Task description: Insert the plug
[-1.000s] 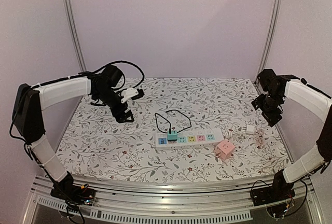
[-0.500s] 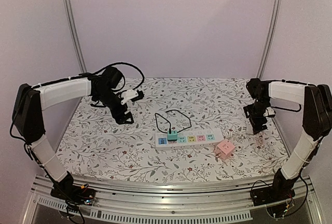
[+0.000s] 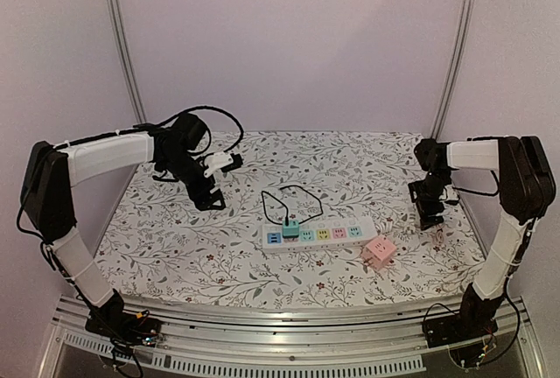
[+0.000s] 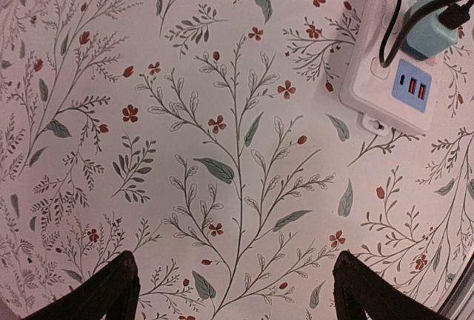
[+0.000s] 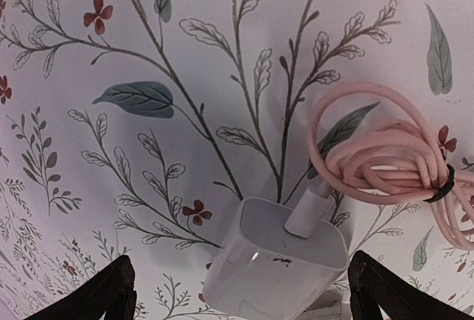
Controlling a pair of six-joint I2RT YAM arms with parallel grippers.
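Observation:
A white charger plug [image 5: 278,257] with a coiled pink cable [image 5: 385,157] lies on the flowered table at the right. My right gripper [image 3: 430,216] is open and hangs low over it, with the fingers on either side of the plug and not touching it. In the right wrist view the gripper [image 5: 241,290] straddles the plug. A white power strip [image 3: 315,234] lies mid-table with a teal plug [image 3: 290,227] and black cord in it. My left gripper [image 3: 208,196] is open and empty over bare cloth at the left. The strip's end [image 4: 392,75] shows in the left wrist view.
A pink cube adapter [image 3: 380,252] sits just in front of the strip's right end. The black cord [image 3: 293,199] loops behind the strip. Metal frame posts [image 3: 455,54] stand at the back corners. The table's right edge is close to the charger.
My right gripper has swung in from the table's right edge and come down over the white charger plug. The left arm has barely moved.

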